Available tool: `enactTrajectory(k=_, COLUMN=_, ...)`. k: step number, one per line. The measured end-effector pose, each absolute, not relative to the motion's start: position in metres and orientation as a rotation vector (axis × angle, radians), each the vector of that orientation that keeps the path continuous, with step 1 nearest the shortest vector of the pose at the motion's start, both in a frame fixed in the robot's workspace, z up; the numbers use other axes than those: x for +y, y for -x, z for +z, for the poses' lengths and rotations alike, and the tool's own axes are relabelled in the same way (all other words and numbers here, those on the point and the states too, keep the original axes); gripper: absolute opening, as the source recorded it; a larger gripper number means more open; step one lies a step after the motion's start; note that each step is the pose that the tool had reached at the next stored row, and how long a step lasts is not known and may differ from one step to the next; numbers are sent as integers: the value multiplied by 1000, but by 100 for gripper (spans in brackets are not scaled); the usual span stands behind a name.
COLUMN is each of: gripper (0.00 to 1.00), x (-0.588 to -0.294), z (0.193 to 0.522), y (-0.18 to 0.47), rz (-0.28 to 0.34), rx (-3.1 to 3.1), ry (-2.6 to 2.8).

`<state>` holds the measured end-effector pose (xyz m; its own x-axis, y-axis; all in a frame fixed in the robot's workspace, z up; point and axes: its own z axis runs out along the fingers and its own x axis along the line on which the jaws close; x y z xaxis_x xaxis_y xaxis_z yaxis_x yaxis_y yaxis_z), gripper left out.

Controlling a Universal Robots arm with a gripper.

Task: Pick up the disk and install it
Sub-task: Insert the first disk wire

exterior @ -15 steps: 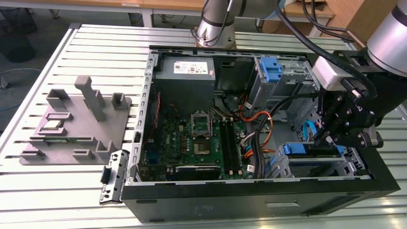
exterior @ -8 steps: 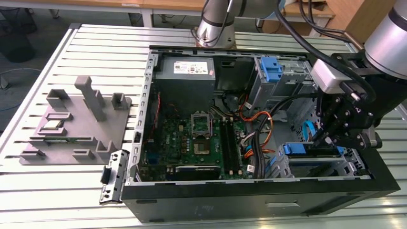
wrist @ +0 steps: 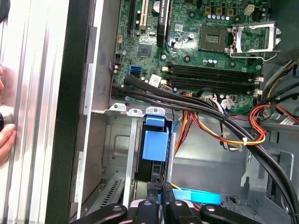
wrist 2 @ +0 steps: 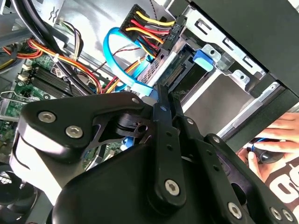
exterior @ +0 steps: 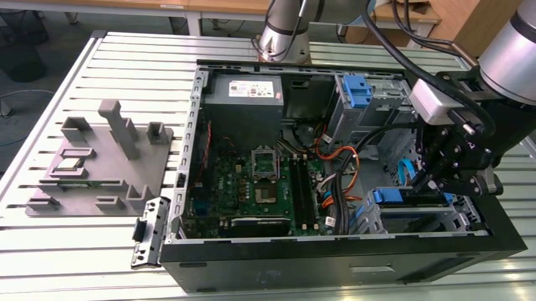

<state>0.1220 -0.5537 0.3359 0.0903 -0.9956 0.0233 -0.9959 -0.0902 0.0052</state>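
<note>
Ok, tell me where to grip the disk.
Take the disk across its narrow exposed edge, beside the blue rail, coming straight down through the open computer case: it appears to sit on edge in the bay, metal walls flanking it.

No legible text, white sticker on power supply [exterior: 245, 89] too small to read

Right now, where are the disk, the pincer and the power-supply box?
disk [wrist: 154, 145]: first wrist view, on its blue rail face in the bay.
pincer [wrist: 163, 195]: first wrist view, between its fingertips.
power-supply box [exterior: 245, 89]: exterior view, on its white sticker.
</note>
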Motion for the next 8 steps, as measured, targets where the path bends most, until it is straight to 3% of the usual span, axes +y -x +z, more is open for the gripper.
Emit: enactTrajectory(k=8, gripper=16, x=-554, z=334, y=-122, rz=22, rx=-2096, ry=-2314)
